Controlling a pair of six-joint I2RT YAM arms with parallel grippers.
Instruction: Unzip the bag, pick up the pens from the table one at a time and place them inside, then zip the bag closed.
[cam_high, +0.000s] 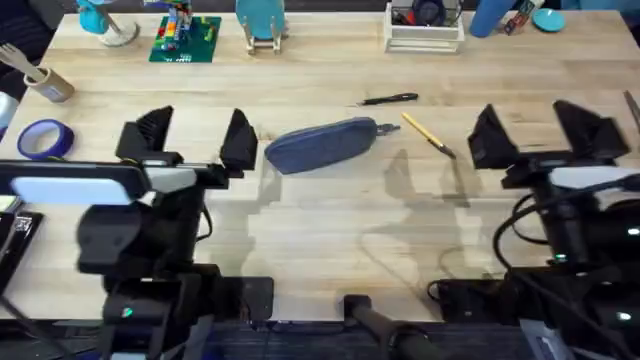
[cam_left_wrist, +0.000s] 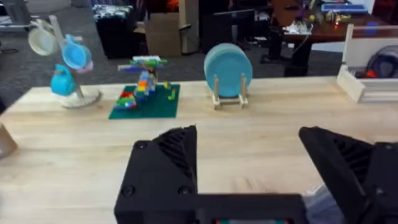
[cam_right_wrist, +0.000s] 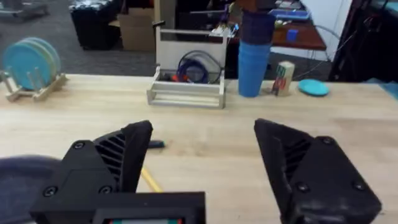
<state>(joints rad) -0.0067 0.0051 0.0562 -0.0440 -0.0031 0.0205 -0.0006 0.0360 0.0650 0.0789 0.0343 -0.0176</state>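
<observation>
The table (cam_high: 330, 240) is the biggest thing here, a wide top of pale planks with the grain running across, and its near half is bare apart from the arms' shadows. Both arms reach out well above the table from the near edge. The left gripper (cam_high: 197, 135) hangs with its two black fingers spread wide apart, gripping nothing, just to the left of the bag. The right gripper (cam_high: 545, 130) is spread the same way, empty, to the right of the pens.

The bag (cam_high: 322, 145) lies near the middle of the table, an oblong blue-grey fabric pouch, slightly tilted, its right end higher. A darker line runs along its upper edge where the zipper is, with a small bit at the right end that may be the pull; I cannot tell whether the zip is open or shut. In the right wrist view the bag is just a soft blue-grey blur at the edge (cam_right_wrist: 25, 180).

The yellow pen (cam_high: 428, 134) lies just right of the bag, slanting, its dark tip toward the right gripper. From the right wrist camera a short yellow stretch (cam_right_wrist: 149, 180) shows, the rest hidden behind a finger. The black pen (cam_high: 390, 99) lies a little farther back, almost level, apart from both the bag and the yellow pen.

Along the far edge stand a blue plate in a wooden rack (cam_high: 262, 25), a green brick base with a small build (cam_high: 185, 38), a white tray (cam_high: 424, 30) and, at the left, a roll of blue tape (cam_high: 45, 138)
</observation>
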